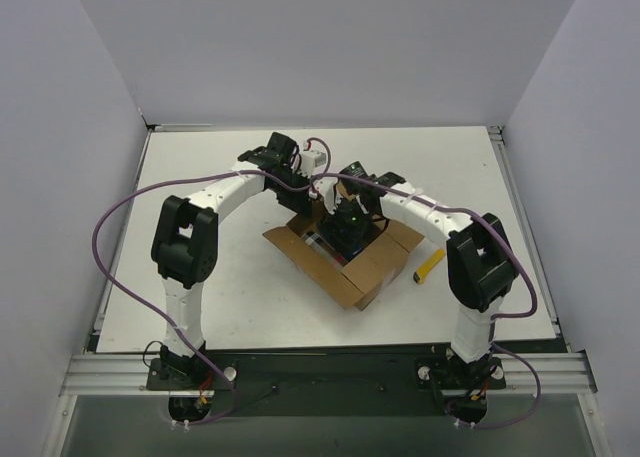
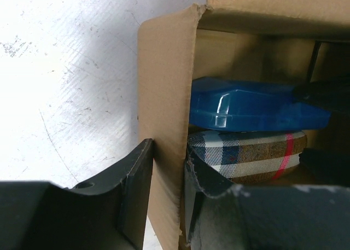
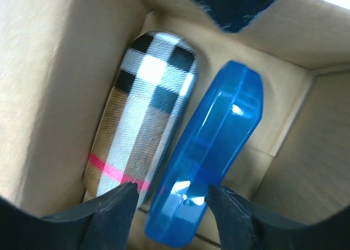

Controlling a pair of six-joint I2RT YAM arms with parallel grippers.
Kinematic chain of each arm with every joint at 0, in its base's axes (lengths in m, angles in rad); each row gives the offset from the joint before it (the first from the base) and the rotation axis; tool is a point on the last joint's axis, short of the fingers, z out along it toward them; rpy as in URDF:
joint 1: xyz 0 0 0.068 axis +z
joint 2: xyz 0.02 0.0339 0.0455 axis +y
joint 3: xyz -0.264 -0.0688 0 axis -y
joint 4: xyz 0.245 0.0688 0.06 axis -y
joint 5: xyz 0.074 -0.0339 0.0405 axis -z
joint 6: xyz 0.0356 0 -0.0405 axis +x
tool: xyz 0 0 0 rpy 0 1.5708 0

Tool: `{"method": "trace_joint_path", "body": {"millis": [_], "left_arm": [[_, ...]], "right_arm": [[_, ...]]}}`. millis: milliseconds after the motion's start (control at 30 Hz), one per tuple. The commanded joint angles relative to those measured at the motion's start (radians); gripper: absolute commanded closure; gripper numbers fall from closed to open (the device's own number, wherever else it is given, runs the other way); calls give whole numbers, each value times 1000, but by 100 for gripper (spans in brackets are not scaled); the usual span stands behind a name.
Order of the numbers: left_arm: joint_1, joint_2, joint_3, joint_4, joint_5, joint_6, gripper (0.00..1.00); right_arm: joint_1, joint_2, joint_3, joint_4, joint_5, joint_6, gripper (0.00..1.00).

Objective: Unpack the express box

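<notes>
The left arm point(image 1: 230, 192) bends round from the side, wrist low at the far corner of the express box point(image 1: 340, 272). Its jaws are clenched on the box's upright cardboard wall, one finger point(image 2: 134, 190) outside, the other inside.

The right arm point(image 1: 440, 217) arches over and points straight down into the open box, which sits on the worktop point(image 1: 250, 297) beneath both wrists. The right jaws straddle the near end of a blue plastic case point(image 3: 213, 135). I cannot tell whether they pinch it. A plaid case point(image 3: 142, 113) lies just beside it, outside the left-hand finger point(image 3: 117, 209).
</notes>
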Motion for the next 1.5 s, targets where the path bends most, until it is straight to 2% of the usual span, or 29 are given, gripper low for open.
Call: {"method": "trace_joint_path", "body": {"millis": [0,267,367,600,767,967,1100,1267,1467], "left_arm": [[-19,-17,-22,-34,51,-7,64],[-19,-13,-22,-36,51,-5,64],[-19,-9,-21,-34,55,-4,64],[-19,0,-10,-39,58,-7,64],[-17,-3,-16,-39,51,-4,64],[-16,-10,-24,-43,41,2,64],[-13,-7,-14,-49,38,7,64],[4,-21,-13,-57,33,1,64],[35,-24,-8,-71,45,15,64]], "right_arm": [[20,-64,-27,43,125,33,40],[20,-56,-20,88,202,54,40],[17,-35,-2,89,202,61,36],[9,22,-16,42,78,84,34],[-6,64,-33,29,6,102,41],[-32,56,15,29,4,114,64],[-35,2,50,26,49,79,74],[-44,-136,76,-16,24,35,75],[-150,-294,38,-81,-28,61,76]]}}
